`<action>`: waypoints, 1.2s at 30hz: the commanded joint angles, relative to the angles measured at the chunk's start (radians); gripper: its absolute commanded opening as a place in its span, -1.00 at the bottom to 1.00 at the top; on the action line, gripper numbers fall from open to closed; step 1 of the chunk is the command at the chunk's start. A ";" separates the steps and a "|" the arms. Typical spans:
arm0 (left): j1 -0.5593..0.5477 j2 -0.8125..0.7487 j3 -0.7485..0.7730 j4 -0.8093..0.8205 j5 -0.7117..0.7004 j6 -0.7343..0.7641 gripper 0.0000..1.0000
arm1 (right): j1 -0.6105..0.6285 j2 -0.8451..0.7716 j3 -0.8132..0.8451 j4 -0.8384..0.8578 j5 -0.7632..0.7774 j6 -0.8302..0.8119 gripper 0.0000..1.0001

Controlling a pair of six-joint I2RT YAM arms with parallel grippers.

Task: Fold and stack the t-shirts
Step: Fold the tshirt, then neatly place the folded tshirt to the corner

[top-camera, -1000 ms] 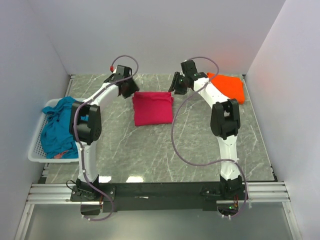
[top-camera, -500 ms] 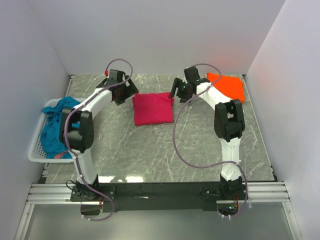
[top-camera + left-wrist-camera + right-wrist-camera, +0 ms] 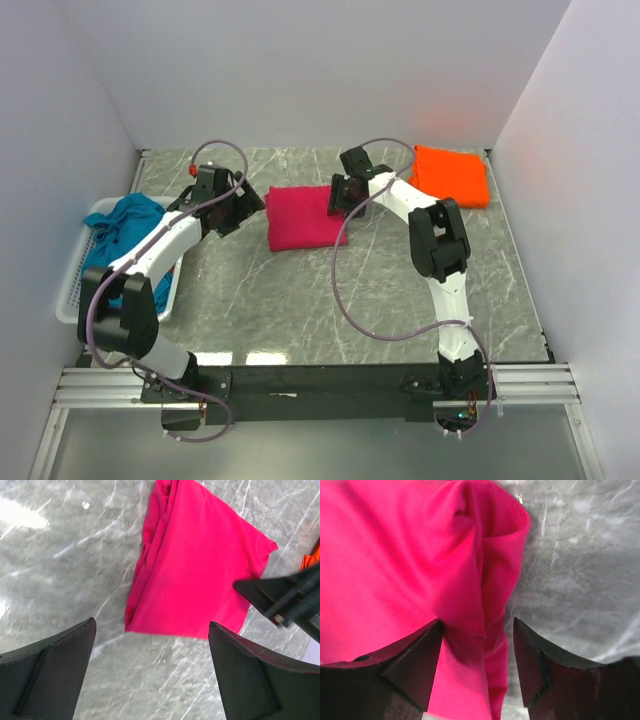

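Observation:
The magenta t-shirt (image 3: 303, 217) lies folded in a rough square at the table's middle back. My left gripper (image 3: 238, 205) hovers just left of it, and its jaws stand wide open over bare table. The left wrist view shows the same magenta t-shirt (image 3: 195, 570) beyond that gripper (image 3: 152, 625). My right gripper (image 3: 338, 197) is at the shirt's right edge, open. In the right wrist view its fingers straddle the rolled hem of the magenta t-shirt (image 3: 395, 555), with the right gripper (image 3: 477, 625) low over the cloth. The orange t-shirt (image 3: 452, 175) lies folded at the back right. The teal t-shirt (image 3: 115, 245) sits crumpled in the basket.
A white lattice basket (image 3: 70, 300) stands at the left edge of the grey marble table (image 3: 330, 300). White walls close in the back and both sides. Purple cables loop from both arms over the table.
Both grippers have opened. The left arm has drawn back to the left, away from the magenta shirt's far corner. The right gripper has slid left and down onto the shirt's right edge.

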 commanded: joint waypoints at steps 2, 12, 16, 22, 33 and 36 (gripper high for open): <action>-0.003 -0.074 -0.043 0.000 -0.043 -0.022 0.99 | 0.032 0.056 0.067 -0.060 0.067 -0.010 0.23; -0.003 -0.153 -0.087 -0.027 -0.091 -0.025 0.99 | 0.099 0.128 0.159 -0.169 0.179 -0.033 -0.69; -0.005 -0.167 -0.092 -0.032 -0.098 -0.019 0.99 | 0.102 0.125 0.210 -0.201 0.239 -0.099 -1.00; -0.003 -0.183 -0.083 -0.044 -0.129 -0.006 0.99 | 0.089 0.008 0.190 -0.143 0.553 -0.293 -1.00; -0.003 -0.192 -0.044 -0.095 -0.262 0.003 0.99 | -0.009 -0.209 -0.007 0.168 0.865 -0.691 -1.00; -0.003 -0.190 -0.034 -0.112 -0.282 0.000 0.99 | -0.042 -0.213 -0.002 0.199 0.897 -0.749 -1.00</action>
